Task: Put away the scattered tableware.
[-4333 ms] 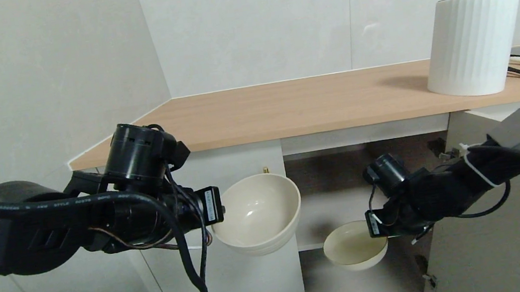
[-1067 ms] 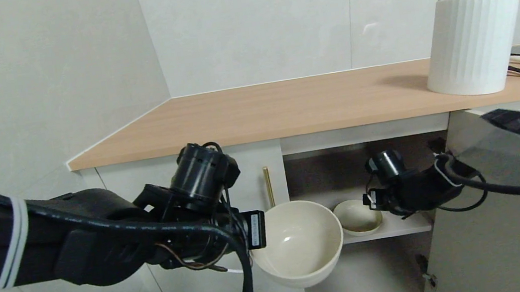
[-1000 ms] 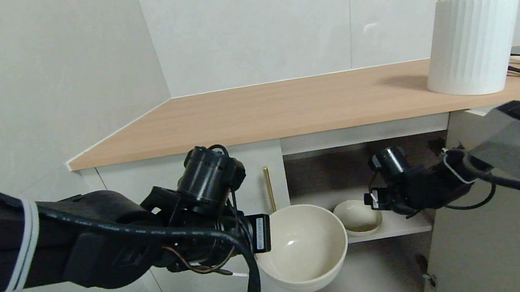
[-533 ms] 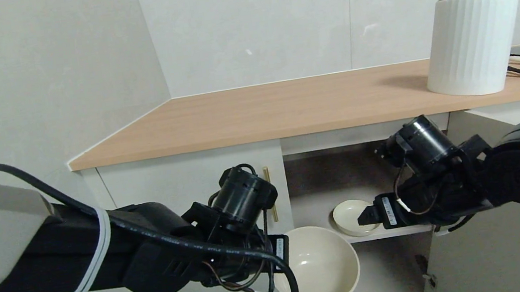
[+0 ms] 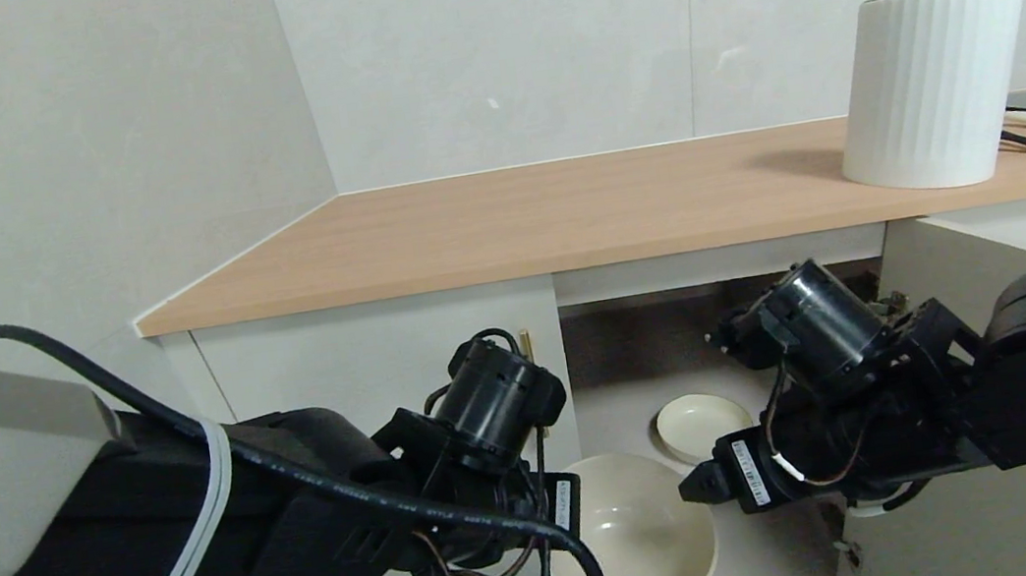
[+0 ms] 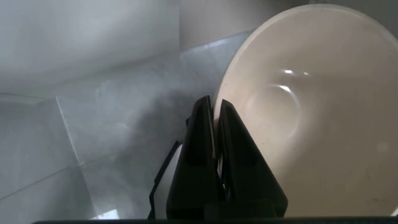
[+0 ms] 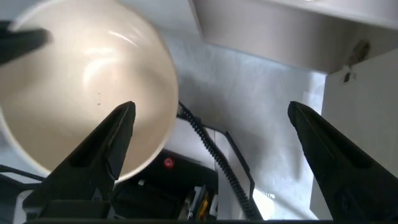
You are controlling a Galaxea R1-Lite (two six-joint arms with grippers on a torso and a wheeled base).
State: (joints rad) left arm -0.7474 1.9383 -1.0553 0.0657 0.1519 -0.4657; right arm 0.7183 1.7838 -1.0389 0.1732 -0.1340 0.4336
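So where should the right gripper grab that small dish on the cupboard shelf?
Probably the near rim of the small dish, one finger inside and one outside, coming in level through the open cupboard front. It sits upright and shallow on the shelf, with the counter overhead, so a straight top-down reach looks blocked.

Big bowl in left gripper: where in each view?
Head view: big bowl low centre, at the open cabinet, left gripper on its rim.
Left wrist view: big bowl past the shut fingers, rim pinched.
Right wrist view: big bowl behind one finger of the open right gripper.
Shared landmark: the glint inside the big bowl.
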